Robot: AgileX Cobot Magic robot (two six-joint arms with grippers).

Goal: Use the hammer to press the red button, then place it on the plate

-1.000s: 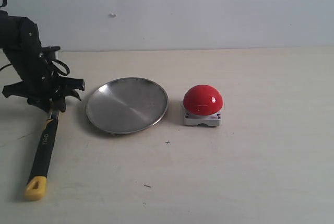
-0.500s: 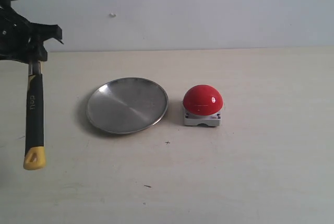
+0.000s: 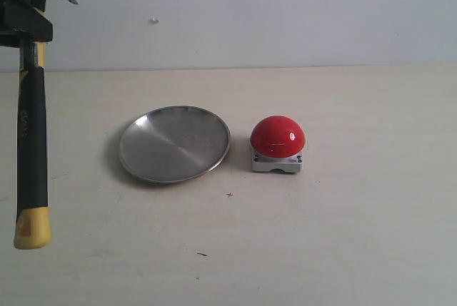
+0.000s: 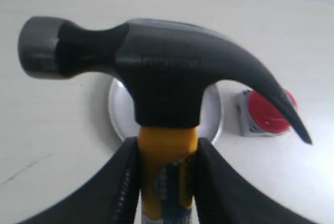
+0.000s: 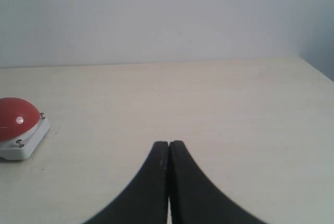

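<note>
Exterior view first: the hammer [image 3: 32,135] carries white lettering [image 3: 23,123] down its black handle, but it is too small and soft for us to read. In the left wrist view we see a small bluish label [image 4: 169,179] on the yellow neck, and it is blurred beyond reading.

The left tool [image 3: 25,26] is cut off by the top left corner of the exterior view, so we make out only its dark tip. It pinches the hammer at the neck, just under the head. The handle hangs straight down with the yellow end lowest, to the left of the plate [image 3: 173,143] and well apart from the red button [image 3: 277,137]. From the left wrist the head hides part of the plate and the claw crosses the button.

The right tool [image 5: 168,148] has its fingers pressed together with nothing between them, over bare bench [image 5: 235,130]. The button sits at that view's edge, partly cut off.
</note>
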